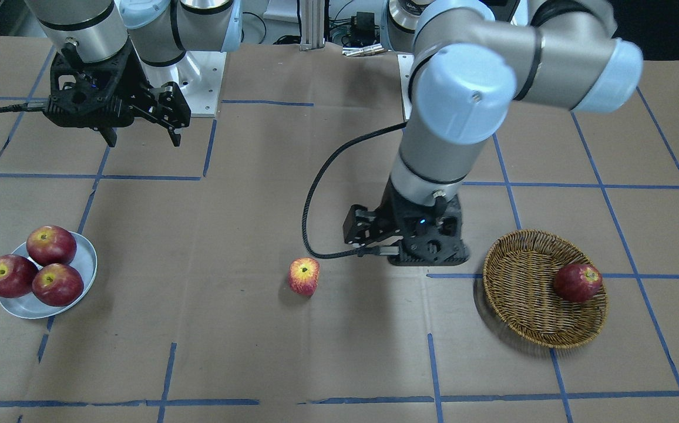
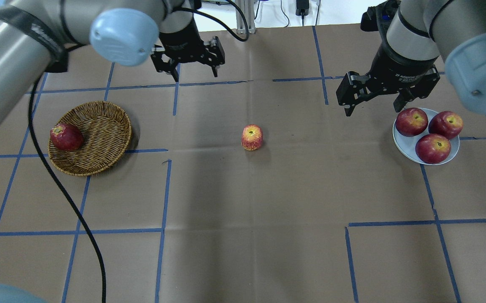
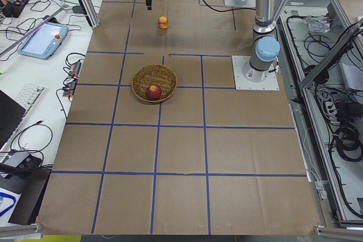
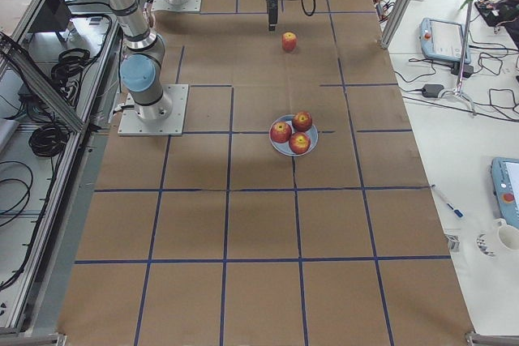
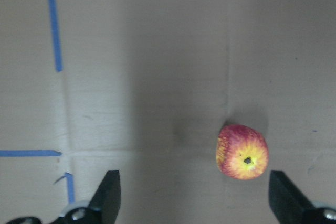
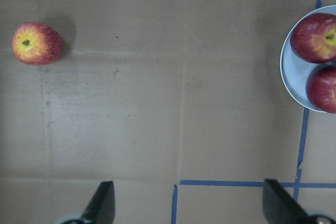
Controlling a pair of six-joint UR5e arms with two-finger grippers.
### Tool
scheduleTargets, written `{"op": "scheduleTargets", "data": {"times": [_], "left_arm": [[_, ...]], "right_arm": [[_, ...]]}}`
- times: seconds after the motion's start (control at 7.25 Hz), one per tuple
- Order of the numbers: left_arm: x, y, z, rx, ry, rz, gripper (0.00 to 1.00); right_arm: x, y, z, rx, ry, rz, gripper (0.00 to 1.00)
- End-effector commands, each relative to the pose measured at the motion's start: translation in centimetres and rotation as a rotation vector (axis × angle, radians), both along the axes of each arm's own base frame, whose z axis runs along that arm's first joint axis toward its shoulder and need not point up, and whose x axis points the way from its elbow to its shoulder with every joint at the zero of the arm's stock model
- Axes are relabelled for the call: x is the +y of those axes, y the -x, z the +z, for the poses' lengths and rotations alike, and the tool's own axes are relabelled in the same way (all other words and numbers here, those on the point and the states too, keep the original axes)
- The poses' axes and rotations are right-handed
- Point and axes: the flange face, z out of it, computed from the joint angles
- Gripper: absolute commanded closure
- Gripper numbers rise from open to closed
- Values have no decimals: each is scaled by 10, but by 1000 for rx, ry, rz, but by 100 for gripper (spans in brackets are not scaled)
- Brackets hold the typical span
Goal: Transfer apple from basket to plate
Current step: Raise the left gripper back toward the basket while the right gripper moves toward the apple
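The apple (image 2: 252, 137), pinkish-red with a yellow patch around its stem, lies on the bare table at the centre, outside both the basket and the plate; it also shows in the front view (image 1: 304, 276). The wicker basket (image 2: 100, 130) holds one dark red apple (image 2: 65, 136). The pale plate (image 2: 407, 145) holds three dark red apples. My left gripper (image 2: 195, 75) is open and empty, raised above the table; in its wrist view the apple (image 5: 242, 152) lies near the right finger. My right gripper (image 2: 372, 108) is open and empty, high above the table.
The table is brown cardboard with blue tape lines. The left arm's black cable (image 2: 58, 185) hangs over the table near the basket. The robot bases (image 1: 198, 76) stand along the robot's side.
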Motion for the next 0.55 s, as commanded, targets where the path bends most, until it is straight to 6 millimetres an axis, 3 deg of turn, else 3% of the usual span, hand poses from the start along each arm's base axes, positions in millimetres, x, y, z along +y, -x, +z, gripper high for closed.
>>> {"op": "scheduleTargets", "data": {"times": [0.0,0.28,0.41], "left_arm": [[44,-20,47,-6,30,-88,1],[69,-32,44,-18,-65,-82,1],[76,-34,42,-18,-107,-79,1]], "right_arm": [[0,-1,3,1,10,-3,0],[-11,-8,-3,-5,36,-6,0],[-26,-11,-9,-14,35,-53,0]]}}
